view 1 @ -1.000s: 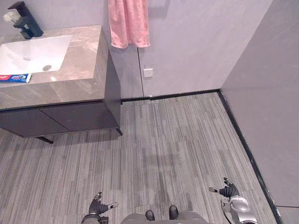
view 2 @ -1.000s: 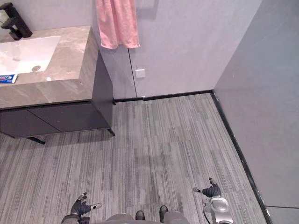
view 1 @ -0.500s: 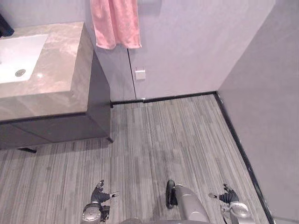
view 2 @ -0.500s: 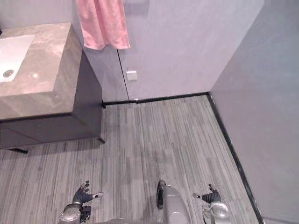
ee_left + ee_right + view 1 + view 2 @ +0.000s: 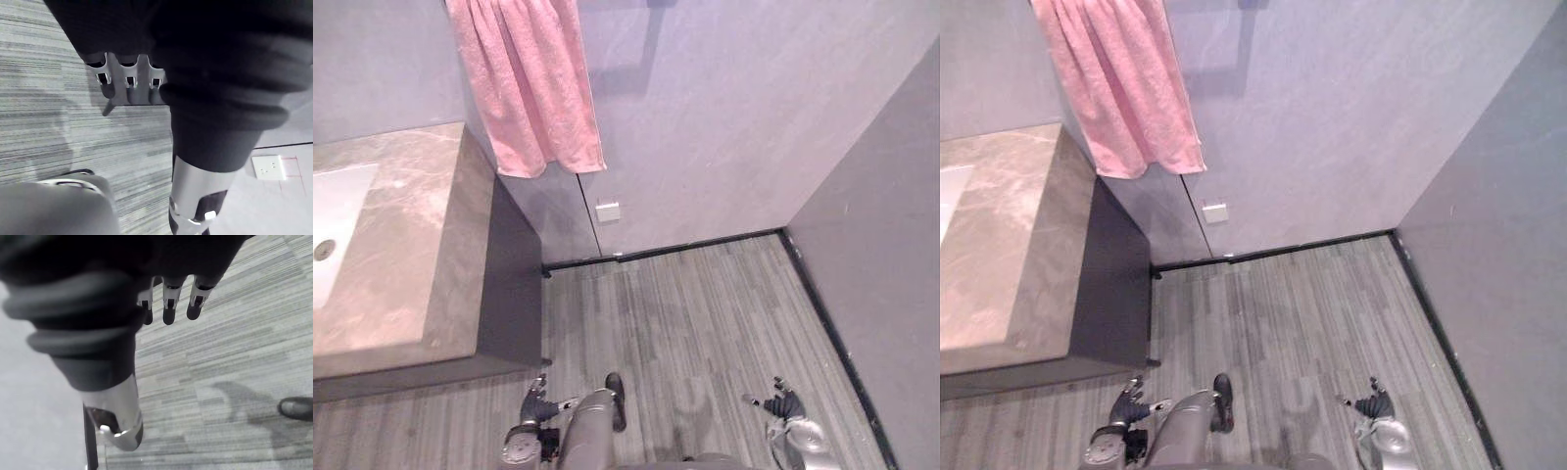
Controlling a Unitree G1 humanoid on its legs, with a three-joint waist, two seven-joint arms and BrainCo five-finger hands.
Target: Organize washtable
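Far-left of me: washtable [image 5: 421, 255], marble top, with the sink [image 5: 331, 230] at the left edge of what I see. Long axis runs left-right along the far wall, and the dark cabinet end [image 5: 514, 284] faces right. My left hand [image 5: 536, 406] hangs low, just near of the cabinet's front corner. Fingers relaxed, holding nothing. My right hand [image 5: 783, 403] hangs low well off to the right over the floor [image 5: 705, 304], fingers loose, also empty. So the left hand is the nearer one, and the top sits above it and to its far-left. Pink towel [image 5: 524, 88] hangs on the far wall over the top's right end, with a socket [image 5: 607, 211] lower right of it. My read: turn left and raise the arm. The cabinet corner is the thing to avoid clipping.
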